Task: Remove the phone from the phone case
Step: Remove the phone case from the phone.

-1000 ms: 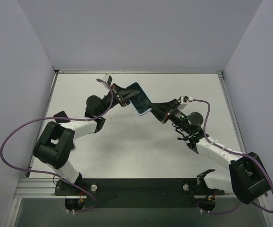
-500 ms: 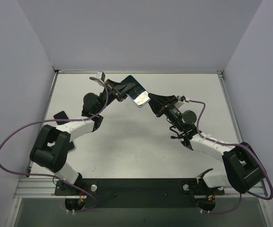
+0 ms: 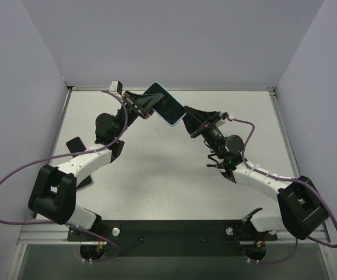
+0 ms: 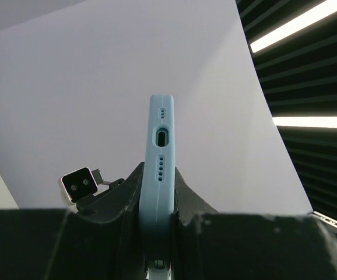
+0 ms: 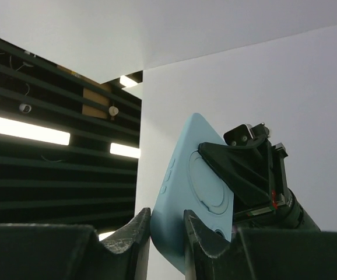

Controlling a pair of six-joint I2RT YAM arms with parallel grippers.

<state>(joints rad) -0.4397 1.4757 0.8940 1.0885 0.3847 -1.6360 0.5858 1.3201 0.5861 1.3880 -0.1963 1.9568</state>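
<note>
Two grippers hold the phone (image 3: 167,108) aloft over the far edge of the table (image 3: 157,181), higher and farther back than a second ago. The left gripper (image 3: 150,104) is clamped on one end of the pale blue phone case (image 4: 160,175) and the right gripper (image 3: 188,121) pinches the opposite corner. The phone remains seated in the case, so separation looks yet to begin.

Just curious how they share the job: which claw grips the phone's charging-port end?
The left gripper: the case shows its charging port right at that gripper's fingers, while the right gripper pinches the opposite edge.
</note>
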